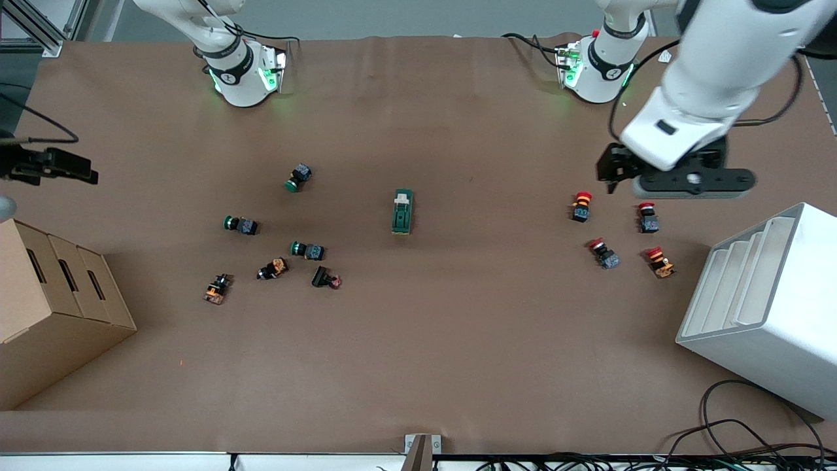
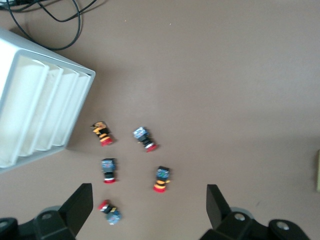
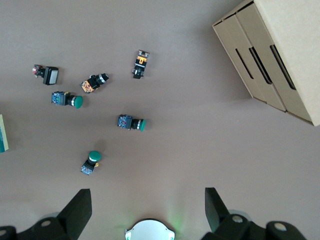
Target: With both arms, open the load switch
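Note:
The load switch point(image 1: 403, 211), a dark-green block with a white tab at the end toward the robots, lies alone at mid-table. Only slivers of it show at the picture edges in the left wrist view point(image 2: 318, 170) and the right wrist view point(image 3: 2, 134). My left gripper point(image 1: 693, 183) hangs in the air over several red push-buttons point(image 1: 581, 206) toward the left arm's end; its fingers stand open point(image 2: 150, 187) with nothing between them. My right gripper point(image 3: 147, 192) is open and empty, high over its own green-lit base point(image 3: 150, 231); the front view shows it at the left edge.
Green push-buttons point(image 1: 299, 176) and orange-bodied ones point(image 1: 273, 268) lie scattered toward the right arm's end. Cardboard boxes point(image 1: 52, 307) stand at that end of the table. A white slotted rack point(image 1: 765, 307) stands at the left arm's end. Cables point(image 1: 739, 425) lie by the front edge.

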`<control>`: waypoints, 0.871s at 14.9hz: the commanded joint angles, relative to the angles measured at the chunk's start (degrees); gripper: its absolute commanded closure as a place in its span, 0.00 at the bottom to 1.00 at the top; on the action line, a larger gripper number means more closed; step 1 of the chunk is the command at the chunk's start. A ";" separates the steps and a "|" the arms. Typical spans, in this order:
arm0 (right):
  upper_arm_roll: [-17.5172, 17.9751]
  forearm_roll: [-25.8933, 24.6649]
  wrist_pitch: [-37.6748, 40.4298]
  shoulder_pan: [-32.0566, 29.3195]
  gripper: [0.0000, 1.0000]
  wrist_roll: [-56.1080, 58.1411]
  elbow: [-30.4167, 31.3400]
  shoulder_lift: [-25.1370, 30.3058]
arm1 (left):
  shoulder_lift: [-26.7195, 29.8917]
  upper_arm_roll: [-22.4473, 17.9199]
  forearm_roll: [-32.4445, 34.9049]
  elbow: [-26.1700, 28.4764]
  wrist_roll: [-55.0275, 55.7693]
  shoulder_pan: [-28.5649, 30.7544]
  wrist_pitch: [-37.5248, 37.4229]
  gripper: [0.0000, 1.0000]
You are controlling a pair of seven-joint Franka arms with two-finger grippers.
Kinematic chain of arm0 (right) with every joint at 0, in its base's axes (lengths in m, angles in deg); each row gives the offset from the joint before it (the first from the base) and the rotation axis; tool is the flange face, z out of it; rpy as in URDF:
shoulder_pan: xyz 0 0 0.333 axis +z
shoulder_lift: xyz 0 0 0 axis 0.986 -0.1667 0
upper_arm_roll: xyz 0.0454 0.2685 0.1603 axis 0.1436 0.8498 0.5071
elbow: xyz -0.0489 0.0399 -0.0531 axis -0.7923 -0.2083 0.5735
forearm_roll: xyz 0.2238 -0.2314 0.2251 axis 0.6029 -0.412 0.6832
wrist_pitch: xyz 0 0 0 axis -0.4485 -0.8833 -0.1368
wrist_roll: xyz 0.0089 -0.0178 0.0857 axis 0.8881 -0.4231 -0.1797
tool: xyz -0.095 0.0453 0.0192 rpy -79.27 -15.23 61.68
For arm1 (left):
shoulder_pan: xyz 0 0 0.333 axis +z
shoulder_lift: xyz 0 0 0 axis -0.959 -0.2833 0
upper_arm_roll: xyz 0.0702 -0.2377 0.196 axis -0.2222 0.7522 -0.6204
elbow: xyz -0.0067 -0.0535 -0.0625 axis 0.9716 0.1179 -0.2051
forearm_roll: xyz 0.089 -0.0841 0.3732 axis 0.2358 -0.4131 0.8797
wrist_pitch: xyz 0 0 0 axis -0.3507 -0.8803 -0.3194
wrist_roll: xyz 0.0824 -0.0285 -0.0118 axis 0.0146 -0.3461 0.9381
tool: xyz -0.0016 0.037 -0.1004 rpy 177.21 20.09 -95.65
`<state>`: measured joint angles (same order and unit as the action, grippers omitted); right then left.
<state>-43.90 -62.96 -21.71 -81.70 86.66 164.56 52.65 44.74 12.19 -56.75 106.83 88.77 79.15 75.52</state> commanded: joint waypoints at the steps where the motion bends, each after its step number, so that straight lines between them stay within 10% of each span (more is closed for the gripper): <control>1: 0.25 -0.65 -1.67 0.24 0.00 -2.64 6.90 7.04 | 5.49 -8.50 -4.90 4.13 -11.32 -0.68 -0.61 0.00; 5: 0.33 -0.74 -1.40 0.86 0.00 -5.20 8.82 10.56 | 10.50 -17.75 -11.76 9.75 -15.66 -1.91 -0.53 0.00; 13: 0.51 -0.30 -3.25 1.03 0.00 -4.94 12.35 14.44 | 15.17 -19.43 -12.12 13.63 -17.24 -1.56 -1.40 0.00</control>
<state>-43.52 -62.96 -23.40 -81.18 82.73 174.51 65.52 57.97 -6.32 -67.86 119.13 72.18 78.00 74.60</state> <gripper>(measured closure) 0.000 0.000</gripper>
